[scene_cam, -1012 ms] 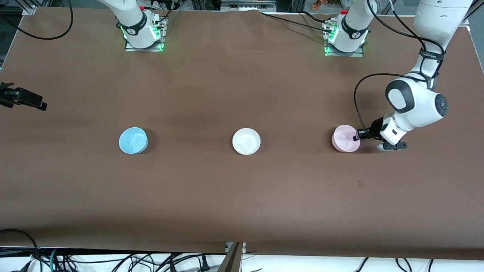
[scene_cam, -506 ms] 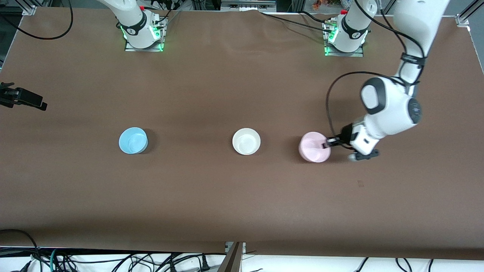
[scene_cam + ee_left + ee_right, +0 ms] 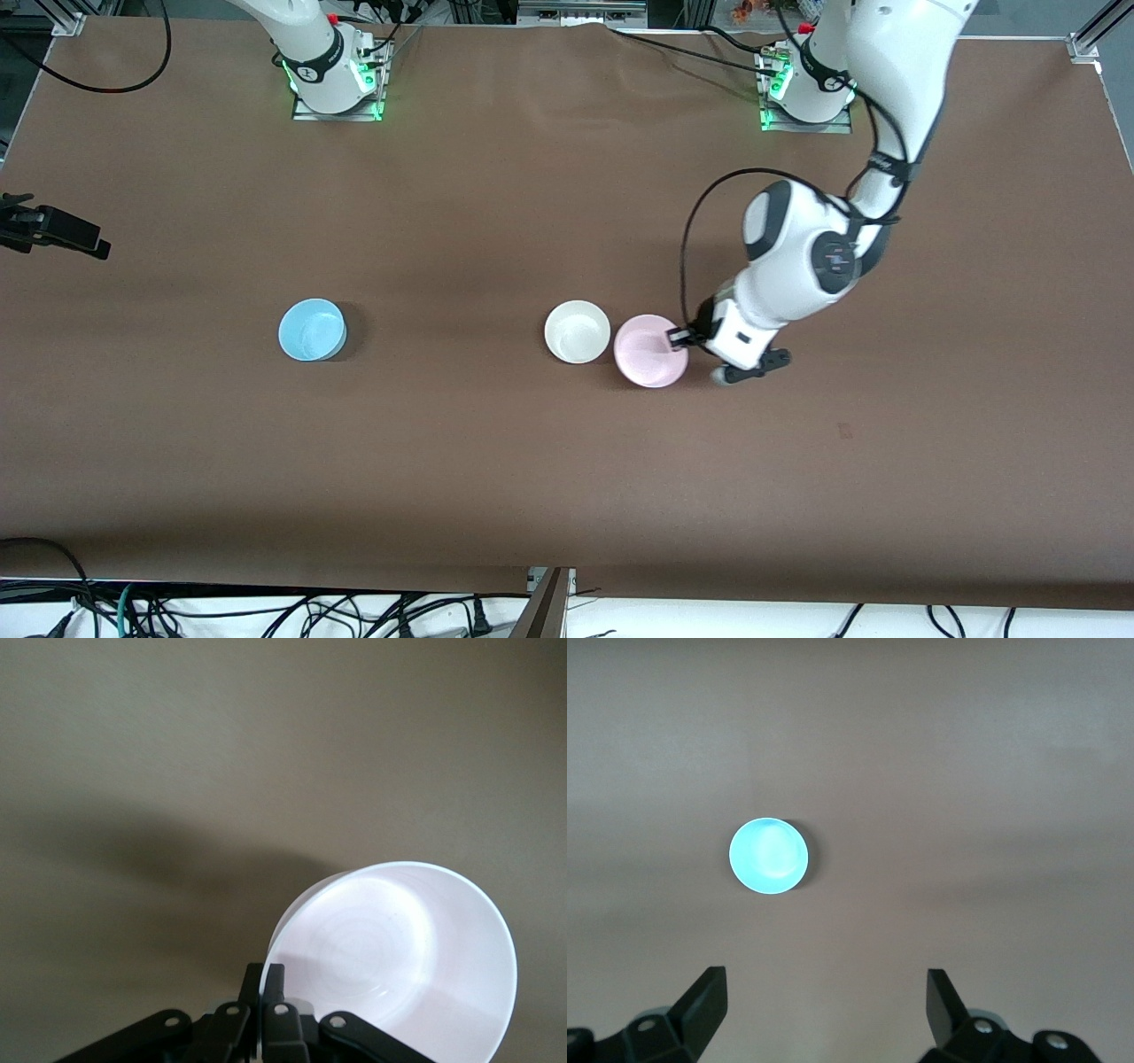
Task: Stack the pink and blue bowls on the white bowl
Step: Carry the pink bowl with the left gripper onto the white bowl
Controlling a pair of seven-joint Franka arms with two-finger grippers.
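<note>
My left gripper (image 3: pixel 680 338) is shut on the rim of the pale pink bowl (image 3: pixel 649 353) and holds it low over the table, right beside the white bowl (image 3: pixel 577 331), on the side toward the left arm's end. In the left wrist view the fingers (image 3: pixel 264 979) pinch the tilted pink bowl's (image 3: pixel 399 957) wall. The white bowl sits upright mid-table. The light blue bowl (image 3: pixel 311 330) sits toward the right arm's end. My right gripper (image 3: pixel 824 992) is open and empty, high above the blue bowl (image 3: pixel 769 856); it is at the left edge of the front view.
The brown table cover (image 3: pixel 567 461) is bare around the three bowls. My black right gripper (image 3: pixel 53 232) sticks in at the table edge at the right arm's end. The arm bases (image 3: pixel 337 80) stand along the edge farthest from the front camera.
My left gripper has carried the pink bowl from the left arm's end of the table to right beside the white bowl. The right arm, white bowl and blue bowl have not moved.
</note>
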